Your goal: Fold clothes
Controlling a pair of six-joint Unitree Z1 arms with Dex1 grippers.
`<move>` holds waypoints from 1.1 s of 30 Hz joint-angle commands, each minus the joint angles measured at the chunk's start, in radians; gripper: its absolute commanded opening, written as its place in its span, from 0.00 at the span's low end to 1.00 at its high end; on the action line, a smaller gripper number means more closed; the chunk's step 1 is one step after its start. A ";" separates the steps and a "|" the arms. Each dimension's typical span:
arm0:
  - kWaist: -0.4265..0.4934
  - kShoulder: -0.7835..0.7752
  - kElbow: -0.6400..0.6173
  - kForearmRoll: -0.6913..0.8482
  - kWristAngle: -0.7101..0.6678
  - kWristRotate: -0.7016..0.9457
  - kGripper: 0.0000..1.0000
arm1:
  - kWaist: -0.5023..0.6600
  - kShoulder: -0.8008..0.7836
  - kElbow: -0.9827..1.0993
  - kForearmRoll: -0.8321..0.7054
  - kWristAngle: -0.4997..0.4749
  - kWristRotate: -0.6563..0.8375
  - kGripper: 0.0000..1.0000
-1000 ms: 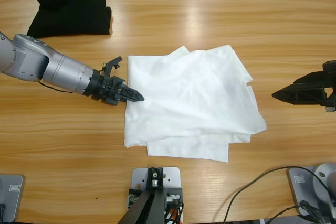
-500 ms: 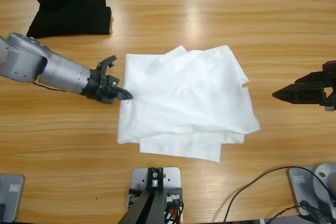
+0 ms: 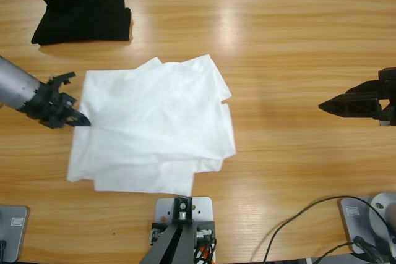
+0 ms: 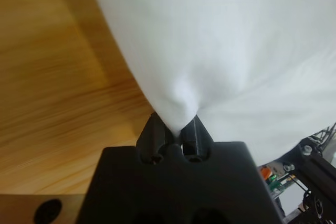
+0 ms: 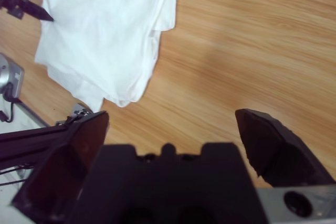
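T-shirt (image 3: 151, 125) (white, loosely folded in layers) lying on the wooden table (image 3: 278, 47), its edge bunched between the tips of the left gripper (image 3: 79, 120), whose jaws are clamped together on the fabric. Right gripper (image 3: 328, 104) well apart from the shirt, jaws spread wide over bare wood. Black folded garment (image 3: 82, 17) lies beyond the left gripper, clear of the shirt.

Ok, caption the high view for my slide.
Left end effector pinches the white T-shirt at its edge; right end effector waits apart, open.
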 commanded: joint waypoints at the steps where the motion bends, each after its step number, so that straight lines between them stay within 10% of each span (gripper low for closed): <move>1: 0.057 -0.020 -0.191 0.275 0.098 0.082 0.00 | 0.009 -0.012 0.037 -0.013 -0.010 0.012 1.00; 24: 0.256 -0.103 -0.393 0.692 0.177 0.204 0.00 | 0.007 -0.043 0.057 -0.037 -0.032 0.032 1.00; 33: 0.116 -0.026 -0.692 0.910 0.223 0.240 0.00 | 0.007 -0.036 0.062 -0.045 -0.034 0.038 1.00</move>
